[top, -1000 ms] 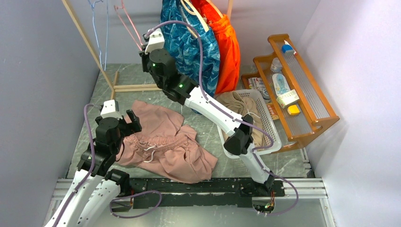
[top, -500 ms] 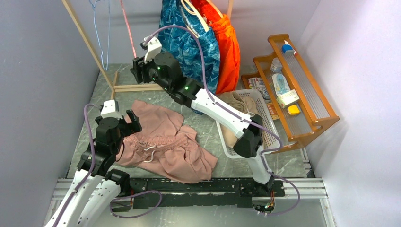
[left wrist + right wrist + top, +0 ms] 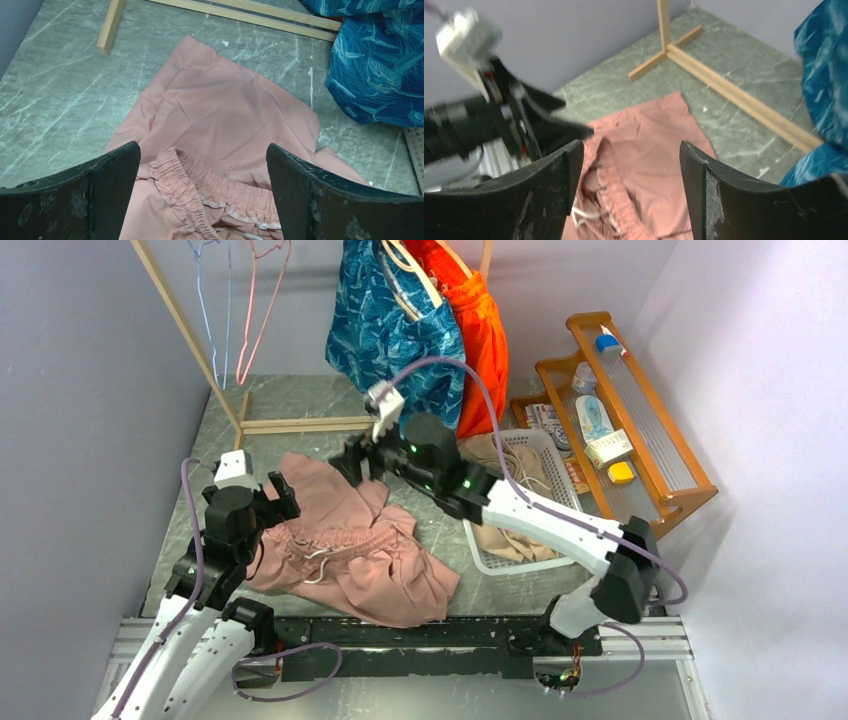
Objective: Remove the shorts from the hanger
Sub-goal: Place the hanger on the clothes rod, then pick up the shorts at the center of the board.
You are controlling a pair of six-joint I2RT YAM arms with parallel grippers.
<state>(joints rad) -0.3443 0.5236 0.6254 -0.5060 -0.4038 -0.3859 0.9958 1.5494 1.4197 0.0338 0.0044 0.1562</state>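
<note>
I see my left arm (image 3: pixel 200 575) and right arm (image 3: pixel 532 517) as white shells over black joints, lilac cables (image 3: pixel 440 362) trailing each, green lights (image 3: pixel 413 451) on the right, fingers (image 3: pixel 305 200) scuffed matte black

On the right we see a wooden shelf rack (image 3: pixel 588 319) holding small items (a yellow block (image 3: pixel 621 473) among them), with a white mesh basket (image 3: pixel 553 465) just beside it. At far left, a pale wooden stand's foot (image 3: pixel 290 425) rests on the grey marbled table (image 3: pixel 300 395).
</note>
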